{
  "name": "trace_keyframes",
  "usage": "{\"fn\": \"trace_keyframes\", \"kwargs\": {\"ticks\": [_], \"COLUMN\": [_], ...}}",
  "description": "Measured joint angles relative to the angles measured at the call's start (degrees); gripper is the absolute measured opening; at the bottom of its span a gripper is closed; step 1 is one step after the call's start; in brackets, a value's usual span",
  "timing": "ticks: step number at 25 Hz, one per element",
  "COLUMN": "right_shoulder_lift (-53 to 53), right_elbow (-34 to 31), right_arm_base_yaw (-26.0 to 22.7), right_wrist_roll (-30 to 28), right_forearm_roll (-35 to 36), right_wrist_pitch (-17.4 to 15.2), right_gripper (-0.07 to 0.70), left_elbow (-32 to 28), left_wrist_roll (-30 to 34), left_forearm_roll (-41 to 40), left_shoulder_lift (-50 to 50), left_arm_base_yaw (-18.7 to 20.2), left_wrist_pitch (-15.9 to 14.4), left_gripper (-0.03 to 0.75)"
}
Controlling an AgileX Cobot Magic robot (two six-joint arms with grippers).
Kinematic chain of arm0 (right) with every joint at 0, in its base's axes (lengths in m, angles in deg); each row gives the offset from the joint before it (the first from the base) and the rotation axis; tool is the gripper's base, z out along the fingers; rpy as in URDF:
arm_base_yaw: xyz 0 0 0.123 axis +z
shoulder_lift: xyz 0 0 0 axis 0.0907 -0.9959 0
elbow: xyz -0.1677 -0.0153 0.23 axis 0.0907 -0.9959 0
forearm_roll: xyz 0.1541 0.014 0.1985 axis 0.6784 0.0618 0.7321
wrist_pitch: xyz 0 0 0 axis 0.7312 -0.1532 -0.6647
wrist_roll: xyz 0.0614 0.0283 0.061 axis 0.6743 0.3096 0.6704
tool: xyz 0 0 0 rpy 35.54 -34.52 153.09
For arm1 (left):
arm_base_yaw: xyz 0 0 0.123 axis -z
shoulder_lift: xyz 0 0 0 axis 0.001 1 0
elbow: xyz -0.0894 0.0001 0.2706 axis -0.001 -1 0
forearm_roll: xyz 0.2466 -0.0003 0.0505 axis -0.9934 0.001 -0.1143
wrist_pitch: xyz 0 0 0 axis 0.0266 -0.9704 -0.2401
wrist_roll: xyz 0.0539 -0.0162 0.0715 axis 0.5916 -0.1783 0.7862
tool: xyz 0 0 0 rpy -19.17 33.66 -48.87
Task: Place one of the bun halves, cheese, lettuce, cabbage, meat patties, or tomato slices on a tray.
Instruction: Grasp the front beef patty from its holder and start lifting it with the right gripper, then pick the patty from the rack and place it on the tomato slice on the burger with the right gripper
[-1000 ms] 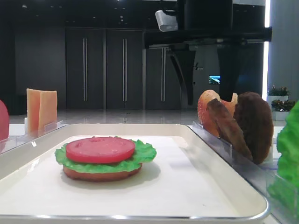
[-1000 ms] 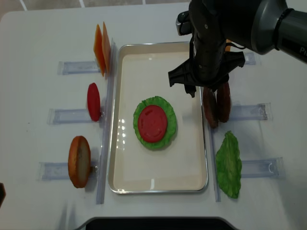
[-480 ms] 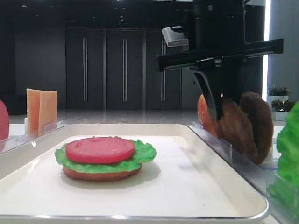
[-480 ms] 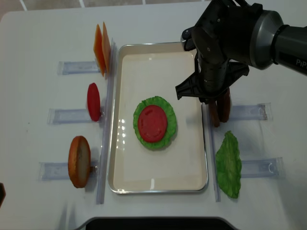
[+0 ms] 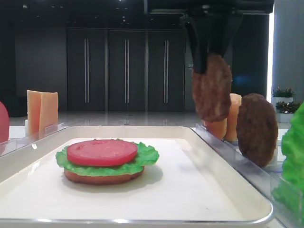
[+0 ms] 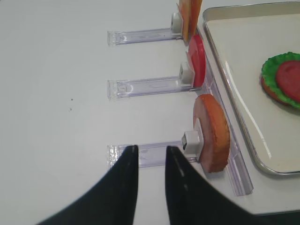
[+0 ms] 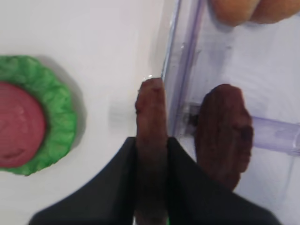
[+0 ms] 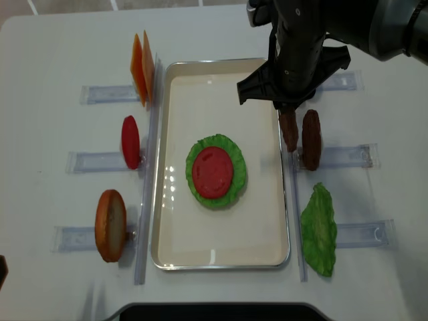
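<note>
Lifted clear of its rack since the earlier frame, one patty (image 5: 212,88) now hangs on edge, pinched by the right claw (image 7: 151,154), just above the tray's (image 8: 221,264) right rim. A second patty (image 8: 311,138) stands in the rack (image 8: 348,157) beside it. On the tray floor lies a stack of bun, lettuce (image 8: 231,190) and tomato (image 8: 212,171). Step in hand: carrying the patty. Next move probably calls for travel left over the stack, then release. Left claw (image 6: 150,157) hovers slightly spread above the table (image 6: 56,93), empty.
</note>
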Motion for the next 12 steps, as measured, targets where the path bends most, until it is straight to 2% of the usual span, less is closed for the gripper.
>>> {"fn": "trace_keyframes", "kwargs": {"ticks": [3, 6, 9, 12], "right_shoulder_lift": [-0.05, -0.05, -0.22, -1.02], "right_elbow": [0.0, 0.0, 0.0, 0.0], "right_arm_base_yaw": [0.0, 0.0, 0.17, 0.38], "right_wrist_roll": [-5.8, -15.44, -26.33, -34.57], "right_forearm_roll": [6.55, 20.84, 35.67, 44.97], "right_wrist_pitch": [1.53, 7.21, 14.21, 17.53], "right_gripper": [0.118, 0.118, 0.118, 0.118], "left_elbow": [0.0, 0.0, 0.0, 0.0], "left_wrist_roll": [0.0, 0.0, 0.0, 0.0], "left_forearm_roll": [0.0, 0.0, 0.0, 0.0], "left_shoulder_lift": [0.0, 0.0, 0.0, 0.0], "left_arm_base_yaw": [0.0, 0.0, 0.0, 0.0], "left_wrist_pitch": [0.0, 0.0, 0.0, 0.0], "left_gripper": [0.15, 0.15, 0.15, 0.15]}}
